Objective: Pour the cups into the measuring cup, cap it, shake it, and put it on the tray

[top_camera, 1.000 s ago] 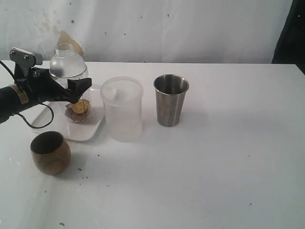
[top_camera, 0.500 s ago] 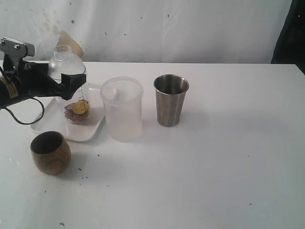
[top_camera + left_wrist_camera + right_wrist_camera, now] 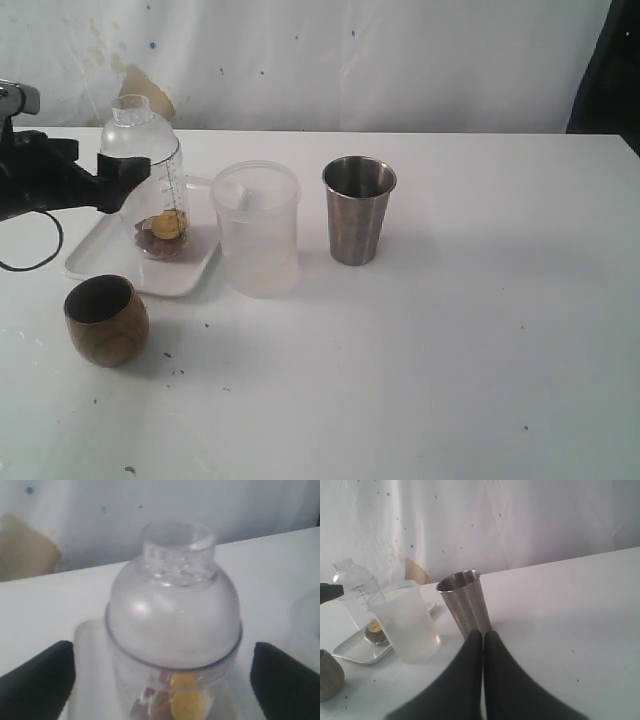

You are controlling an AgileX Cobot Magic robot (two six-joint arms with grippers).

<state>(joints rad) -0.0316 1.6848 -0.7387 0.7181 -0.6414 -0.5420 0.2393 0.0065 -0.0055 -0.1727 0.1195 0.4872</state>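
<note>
The measuring cup [image 3: 152, 205], clear with dark lines and a dome cap [image 3: 136, 128], stands upright on the white tray [image 3: 98, 255] with yellow and brown bits at its bottom. My left gripper [image 3: 118, 178] is open at the cup's left side. In the left wrist view its black fingers [image 3: 39, 682] flank the capped cup [image 3: 172, 630] without touching it. The brown wooden cup [image 3: 106, 320] sits in front of the tray. The steel tumbler [image 3: 358, 210] stands to the right. My right gripper [image 3: 483, 636] is shut and empty, short of the tumbler [image 3: 464, 605].
A wide frosted plastic cup [image 3: 257, 230] stands between the tray and the tumbler, close to the tray's right edge. A white wall runs behind the table. The right arm is outside the exterior view.
My left gripper has drawn back to the left, away from the measuring cup, which stays upright on the tray. The right gripper has not moved.
</note>
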